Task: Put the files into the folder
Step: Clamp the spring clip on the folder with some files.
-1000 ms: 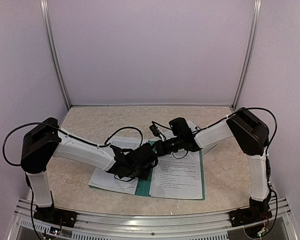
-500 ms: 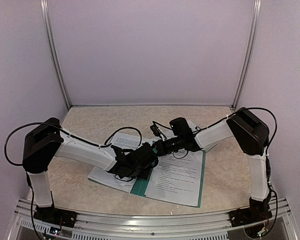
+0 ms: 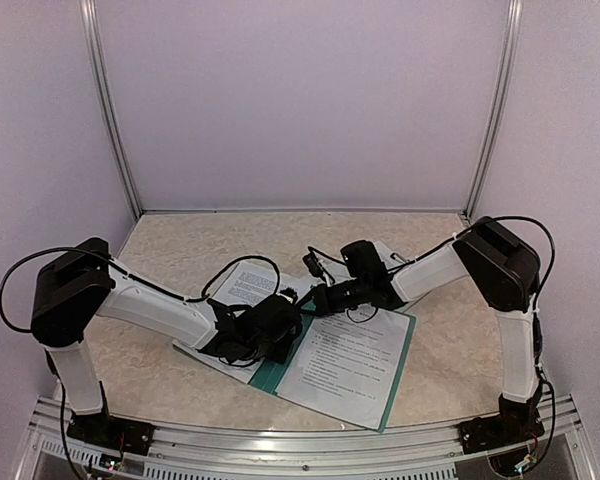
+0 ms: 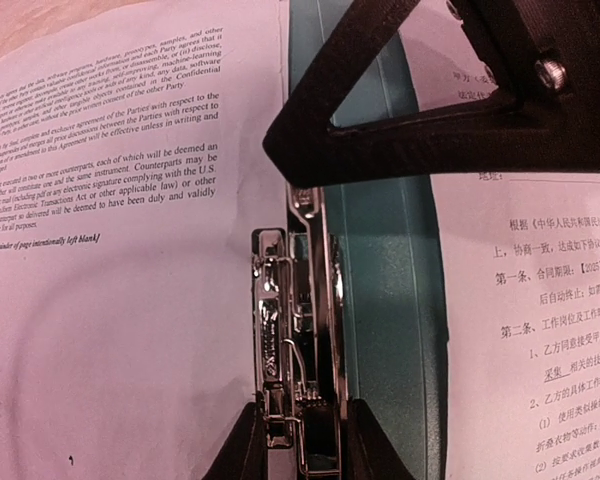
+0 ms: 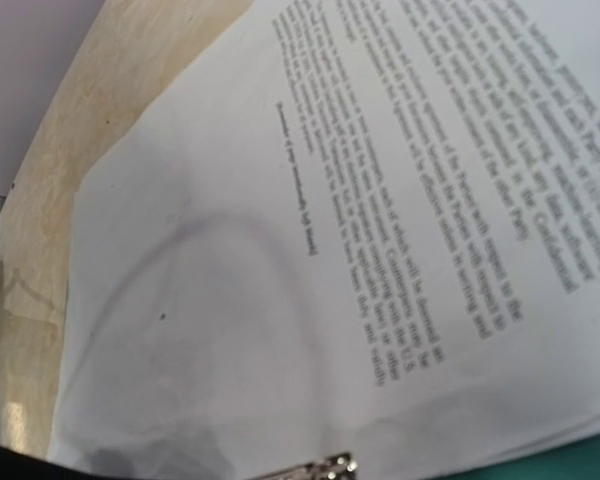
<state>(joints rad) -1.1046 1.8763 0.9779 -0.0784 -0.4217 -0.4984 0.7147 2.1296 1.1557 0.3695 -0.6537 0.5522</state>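
Two printed sheets, the files [image 3: 350, 355], lie on the open folder [image 3: 271, 376], one to each side of its spine. The folder is spread flat and skewed on the table [image 3: 180, 240], just ahead of the arm bases, with a corner pointing back at them. On the nearer right leaf, the sheet sits square inside the teal border. Up the middle now: the left gripper [image 4: 305, 440] is down over the spine, its two fingers closed onto the sides of the silver clip [image 4: 295, 330] and gripping it, teal showing right beside the metal. Just past the clip's far end comes the right gripper [image 4: 280, 150], reaching in from the other side. Its jaws are pinched fully together with nothing between them, and the tip is at the inner edge of the left-hand sheet; whether it presses on the paper cannot be told. Beyond both grippers, the left sheet's text runs toward the back, and marbled tabletop stretches to the rear wall.
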